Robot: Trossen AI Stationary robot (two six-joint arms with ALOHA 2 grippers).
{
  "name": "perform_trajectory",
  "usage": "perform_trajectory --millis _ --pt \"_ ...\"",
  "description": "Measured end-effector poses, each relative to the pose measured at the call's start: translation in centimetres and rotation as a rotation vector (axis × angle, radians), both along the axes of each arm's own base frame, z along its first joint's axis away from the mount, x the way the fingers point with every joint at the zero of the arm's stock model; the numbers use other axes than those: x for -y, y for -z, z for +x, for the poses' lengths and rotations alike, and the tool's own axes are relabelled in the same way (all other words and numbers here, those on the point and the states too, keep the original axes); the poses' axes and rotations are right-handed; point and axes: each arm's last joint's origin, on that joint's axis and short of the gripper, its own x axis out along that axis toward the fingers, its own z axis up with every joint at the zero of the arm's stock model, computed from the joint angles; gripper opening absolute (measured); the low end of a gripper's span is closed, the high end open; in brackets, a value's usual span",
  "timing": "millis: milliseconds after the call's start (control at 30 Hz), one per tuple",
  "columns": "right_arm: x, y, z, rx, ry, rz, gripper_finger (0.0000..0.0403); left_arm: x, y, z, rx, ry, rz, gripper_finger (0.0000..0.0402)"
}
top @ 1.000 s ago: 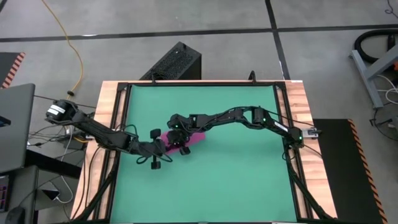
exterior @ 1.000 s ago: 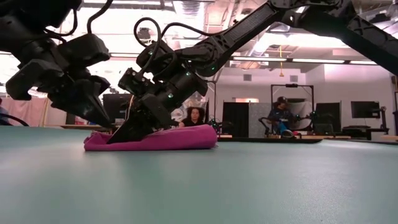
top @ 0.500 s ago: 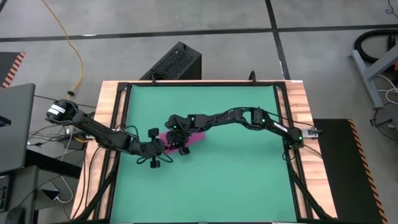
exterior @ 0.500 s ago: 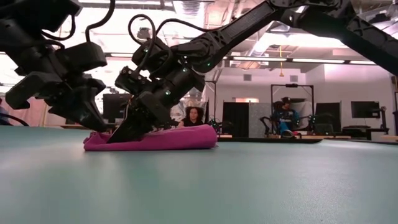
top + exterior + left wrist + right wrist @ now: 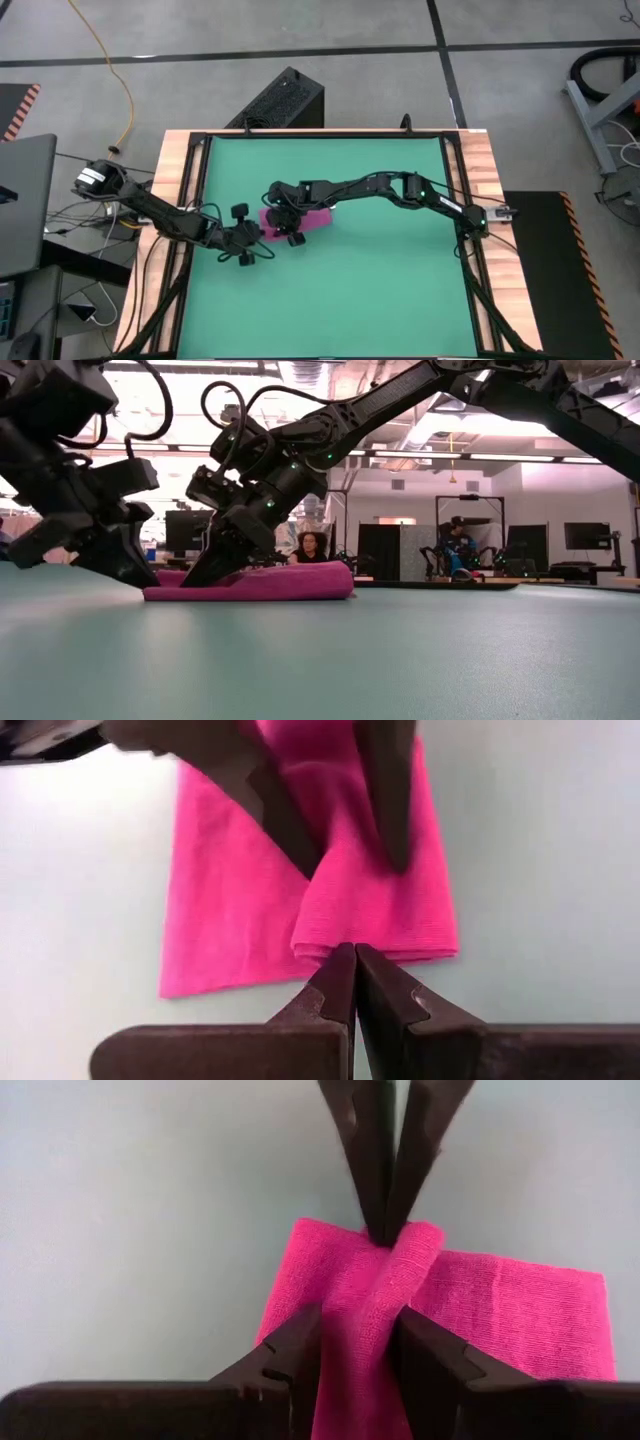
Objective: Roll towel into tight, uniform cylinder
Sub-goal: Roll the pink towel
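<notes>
Both grippers meet at the towel near the middle of the green mat (image 5: 380, 260). Reaching in from the right side of the table, the right gripper (image 5: 355, 1342) stands narrowly parted with a raised fold of the towel (image 5: 470, 1330) pinched between its fingers. Opposite it, the left gripper (image 5: 354, 955) is fully closed, its joined tips touching the towel's near edge where the fold ends, holding nothing.

By the look of it the cloth is only bunched along one ridge, with flat flaps to either side, not yet a cylinder. The risk is an uneven, loose roll: if the right gripper turns or drags while only the ridge is caught, the flaps could trail and skew. The closed left tips could also slip off the edge, letting the whole towel slide across the smooth mat.
</notes>
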Motion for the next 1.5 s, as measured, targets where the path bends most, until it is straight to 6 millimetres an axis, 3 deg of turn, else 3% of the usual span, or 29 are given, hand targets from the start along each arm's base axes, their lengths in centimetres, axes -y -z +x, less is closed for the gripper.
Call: perform_trajectory --millis 200,500,667,967,1500 --pt "0.0 -0.3 0.0 0.004 -0.001 0.001 0.0142 -0.2 0.3 -0.2 0.035 -0.021 0.005 0.0" --pt "1.2 -4.8 -1.2 0.035 0.033 -0.044 0.0142 -0.2 0.3 -0.2 0.045 -0.026 0.001 0.0" --pt "1.4 -6.2 -2.8 -0.041 -0.09 0.109 0.0121 -0.2 0.4 -0.3 0.039 -0.03 -0.001 0.0" --pt "2.8 -5.1 -5.6 -0.298 -0.116 0.233 0.0011 -0.2 0.5 -0.4 0.023 -0.037 -0.011 0.0" --pt "4.9 -1.6 -7.3 -0.425 0.014 0.143 0.0002 -0.3 0.6 -0.6 0.001 -0.04 -0.007 0.0"
